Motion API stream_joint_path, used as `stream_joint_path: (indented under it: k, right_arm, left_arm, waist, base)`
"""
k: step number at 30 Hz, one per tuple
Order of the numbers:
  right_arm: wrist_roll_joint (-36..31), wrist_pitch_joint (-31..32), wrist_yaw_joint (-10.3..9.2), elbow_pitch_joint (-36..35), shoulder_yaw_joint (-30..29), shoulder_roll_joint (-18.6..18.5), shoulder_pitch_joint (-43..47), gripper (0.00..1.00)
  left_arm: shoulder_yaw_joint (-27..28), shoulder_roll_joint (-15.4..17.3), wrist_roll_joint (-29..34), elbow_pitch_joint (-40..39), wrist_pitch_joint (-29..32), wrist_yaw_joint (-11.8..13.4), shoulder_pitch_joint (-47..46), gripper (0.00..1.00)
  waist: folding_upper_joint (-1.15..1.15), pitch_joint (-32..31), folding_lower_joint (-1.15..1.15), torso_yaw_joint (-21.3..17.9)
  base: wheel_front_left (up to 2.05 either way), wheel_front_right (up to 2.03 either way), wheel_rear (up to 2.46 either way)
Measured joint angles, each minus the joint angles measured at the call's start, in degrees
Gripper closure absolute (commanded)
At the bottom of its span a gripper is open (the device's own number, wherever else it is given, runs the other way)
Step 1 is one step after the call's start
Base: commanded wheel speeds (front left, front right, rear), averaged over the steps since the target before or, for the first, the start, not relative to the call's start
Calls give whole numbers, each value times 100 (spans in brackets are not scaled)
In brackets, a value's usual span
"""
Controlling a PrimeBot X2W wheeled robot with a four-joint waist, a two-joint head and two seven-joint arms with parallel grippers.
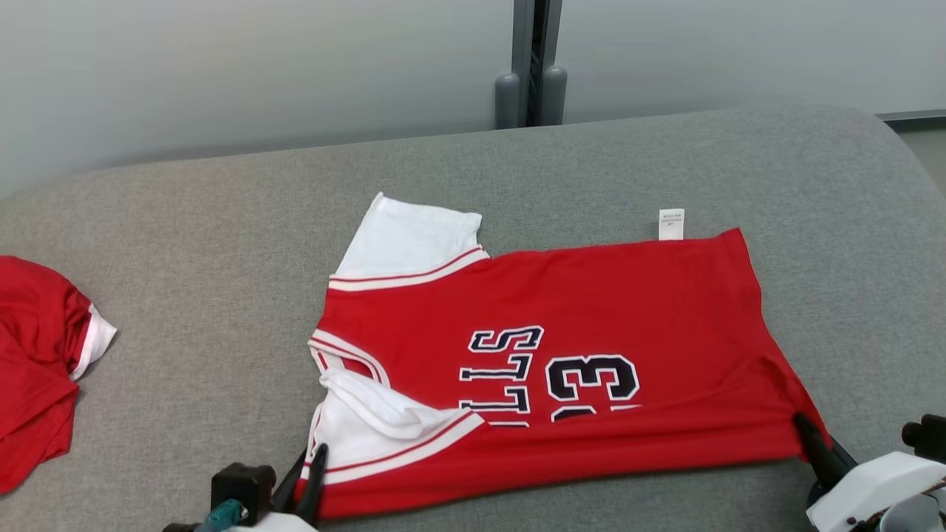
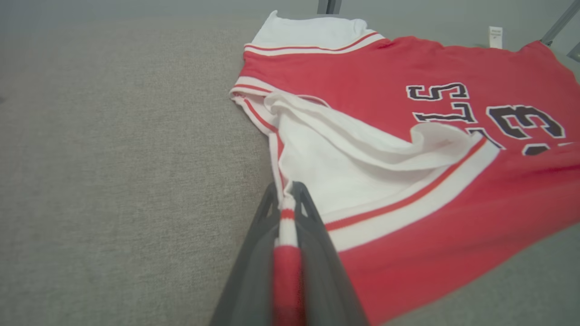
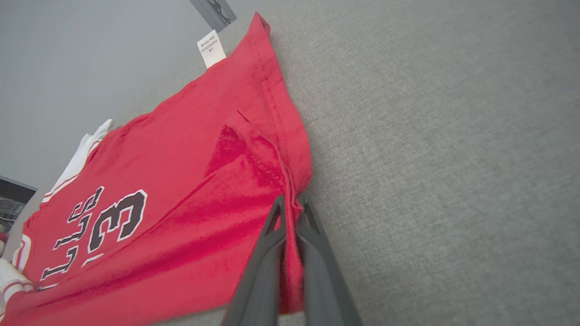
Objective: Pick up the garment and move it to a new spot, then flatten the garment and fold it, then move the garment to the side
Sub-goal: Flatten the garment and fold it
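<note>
The garment [image 1: 591, 310], a red jersey with white sleeves and black-and-white lettering, lies spread on the grey table with its near long edge folded over. A small white tag [image 1: 671, 224] sticks out at its far edge. My left gripper [image 1: 309, 459] is shut on the striped sleeve trim at the garment's near left corner; the left wrist view shows that trim pinched between the fingers of the left gripper [image 2: 286, 186]. My right gripper [image 1: 802, 425] is shut on the red hem at the near right corner, and the right wrist view shows the cloth clamped in the right gripper [image 3: 291, 199].
Another red garment [image 1: 33, 355] with a white edge lies bunched at the table's left edge. A grey post [image 1: 533, 63] stands behind the table against a pale wall. Bare grey table [image 1: 222, 244] surrounds the jersey on the left, far side and right.
</note>
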Motion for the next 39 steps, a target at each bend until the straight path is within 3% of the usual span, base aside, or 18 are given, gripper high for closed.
stream_joint_path:
  k: [9,10,11,12,13,14,21,26,34,39]
  right_arm:
    - [48,298,0,-407,-132,-185,415,100]
    - [56,318,0,-386,-192,-175,439,85]
    - [41,320,0,-349,-261,-163,449,7]
    - [44,356,0,-303,-319,-143,447,0]
    - [25,372,-1,-298,-333,-119,447,0]
    - [5,391,-3,-300,-368,-94,447,0]
    - [-442,123,-3,-343,-634,-62,304,0]
    - [-1025,-301,-3,-755,-820,-54,58,0]
    - [-1831,-558,-2,-1559,-1143,-64,-186,0]
    - [-2418,-609,-2,-2095,-1205,36,-372,0]
  left_arm:
    - [-176,143,16,-738,398,282,419,100]
    - [-187,142,10,-749,471,293,437,100]
    - [-214,143,0,-758,547,310,452,87]
    - [-235,141,-13,-780,600,333,462,52]
    - [-244,151,-13,-799,646,363,468,23]
    - [-243,174,-9,-815,671,398,469,0]
    - [-88,267,68,-982,525,577,409,0]
    - [116,238,156,-1106,208,677,44,0]
    - [320,123,176,-788,5,634,-778,0]
    - [244,188,344,-313,302,516,-1481,0]
  waist:
    - [0,-155,0,-114]
    - [0,-156,0,-128]
    - [0,-158,0,-139]
    - [0,-160,0,-148]
    - [0,-161,0,-156]
    - [0,-160,0,-164]
    - [0,-137,0,-176]
    - [0,-28,0,-183]
    - [0,310,0,-359]
    - [0,693,0,-565]
  base:
    - [0,0,0]
    - [0,0,0]
    - [0,0,0]
    - [0,0,0]
    - [0,0,0]
    - [0,0,0]
    - [0,0,0]
    - [0,0,0]
    - [0,0,0]
    - [0,0,0]
